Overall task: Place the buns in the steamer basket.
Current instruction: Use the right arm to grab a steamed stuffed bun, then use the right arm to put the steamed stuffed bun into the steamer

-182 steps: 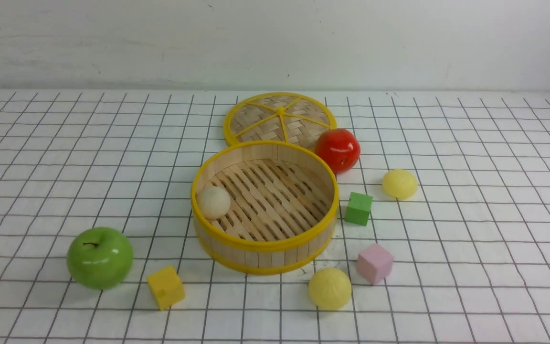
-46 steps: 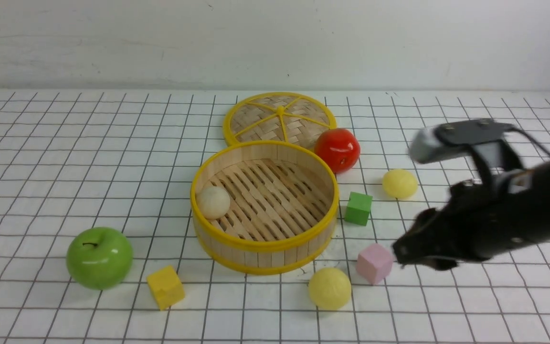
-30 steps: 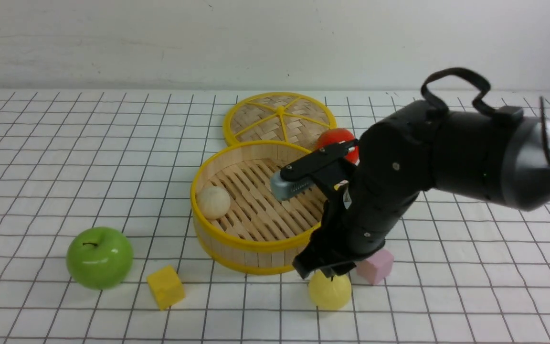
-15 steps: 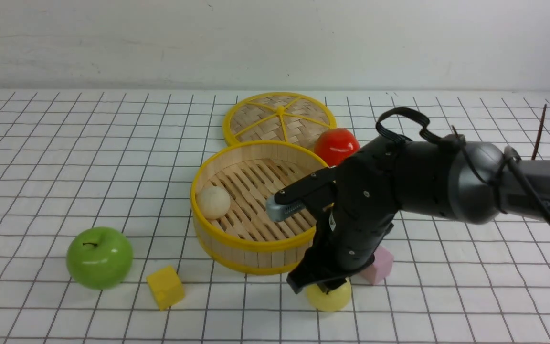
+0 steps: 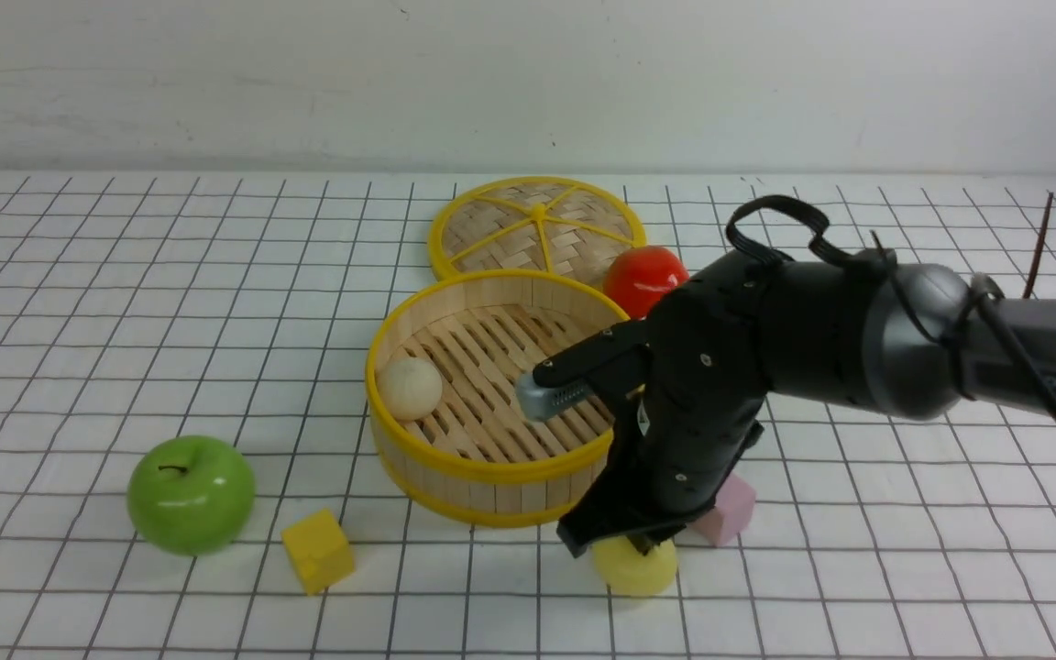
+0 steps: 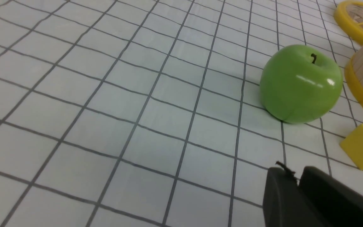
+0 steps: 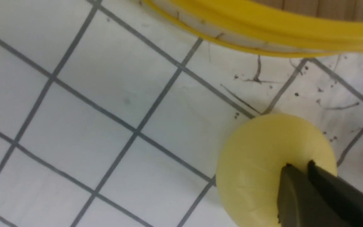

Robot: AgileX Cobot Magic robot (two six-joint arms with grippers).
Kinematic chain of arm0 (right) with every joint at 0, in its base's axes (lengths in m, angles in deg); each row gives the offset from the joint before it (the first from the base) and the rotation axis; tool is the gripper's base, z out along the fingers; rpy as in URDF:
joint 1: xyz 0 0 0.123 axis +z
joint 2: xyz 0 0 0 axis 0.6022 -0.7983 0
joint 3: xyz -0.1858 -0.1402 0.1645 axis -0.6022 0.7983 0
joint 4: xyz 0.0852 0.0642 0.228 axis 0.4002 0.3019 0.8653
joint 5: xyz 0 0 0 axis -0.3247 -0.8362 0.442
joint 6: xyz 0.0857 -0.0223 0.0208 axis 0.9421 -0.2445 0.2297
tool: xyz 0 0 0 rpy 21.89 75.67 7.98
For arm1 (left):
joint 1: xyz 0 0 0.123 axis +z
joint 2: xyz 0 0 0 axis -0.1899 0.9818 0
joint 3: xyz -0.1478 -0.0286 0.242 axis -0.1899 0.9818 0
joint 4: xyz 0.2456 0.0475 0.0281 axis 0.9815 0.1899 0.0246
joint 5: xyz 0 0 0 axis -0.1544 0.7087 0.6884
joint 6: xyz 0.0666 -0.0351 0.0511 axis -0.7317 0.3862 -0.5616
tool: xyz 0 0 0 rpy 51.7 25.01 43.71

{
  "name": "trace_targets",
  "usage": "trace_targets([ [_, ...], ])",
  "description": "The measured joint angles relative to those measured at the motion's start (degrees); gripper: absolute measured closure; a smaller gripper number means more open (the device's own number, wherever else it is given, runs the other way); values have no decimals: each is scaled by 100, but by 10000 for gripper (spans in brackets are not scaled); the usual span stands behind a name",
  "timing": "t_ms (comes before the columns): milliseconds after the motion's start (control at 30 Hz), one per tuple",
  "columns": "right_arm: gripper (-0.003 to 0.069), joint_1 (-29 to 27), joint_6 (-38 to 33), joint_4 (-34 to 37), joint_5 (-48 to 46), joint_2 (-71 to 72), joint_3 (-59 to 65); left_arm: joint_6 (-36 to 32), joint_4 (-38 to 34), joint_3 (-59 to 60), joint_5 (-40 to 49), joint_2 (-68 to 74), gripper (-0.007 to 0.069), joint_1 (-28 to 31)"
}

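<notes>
— At the tip of the right arm, what is the first entry?
— Item 1: right claw (image 7: 296, 167). Its tips are drawn together, set at the crown of the yellow bun (image 7: 263, 164). Whether it grips the bun, presses on it or only hovers cannot be told.

— Location of that bun?
— It sits on the tabletop (image 5: 125, 321), just in front of the steamer basket (image 5: 491, 486) and outside its rim. The pink cube (image 5: 731, 509) is just beside it.

— Item 2?
— Beige-white bun (image 5: 410, 388), inside the basket against its left wall.

— Tally against the task?
— One bun in and one out, as far as shows. The right arm covers the tabletop to the right of the basket, so any further bun goes uncounted. By my judgement the job is under half done. The claw has already closed at the yellow bun, but whether the bun is grasped cannot be told.

— Orientation?
— Both buns stand dome upward, base down. They are round, so no long axis is recorded. The basket stands upright with its mouth up; it is also round, with its axis vertical.

— Remaining stock?
— Left claw (image 6: 291, 171), tips together and empty, is low over the tabletop. The green apple (image 6: 301, 83) and yellow cube (image 6: 362, 145) lie ahead of it. The lid (image 5: 528, 225) lies flat behind the basket, with the red apple (image 5: 638, 275) beside it.
</notes>
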Motion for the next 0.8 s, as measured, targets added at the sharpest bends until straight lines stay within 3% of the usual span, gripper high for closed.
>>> trace_targets([
  [433,666,-138,-5,467,-531,732,-918,0,-2,0,0,0,547,0],
  [800,666,-138,-10,709,569,187,-1544,0,-2,0,0,0,547,0],
])
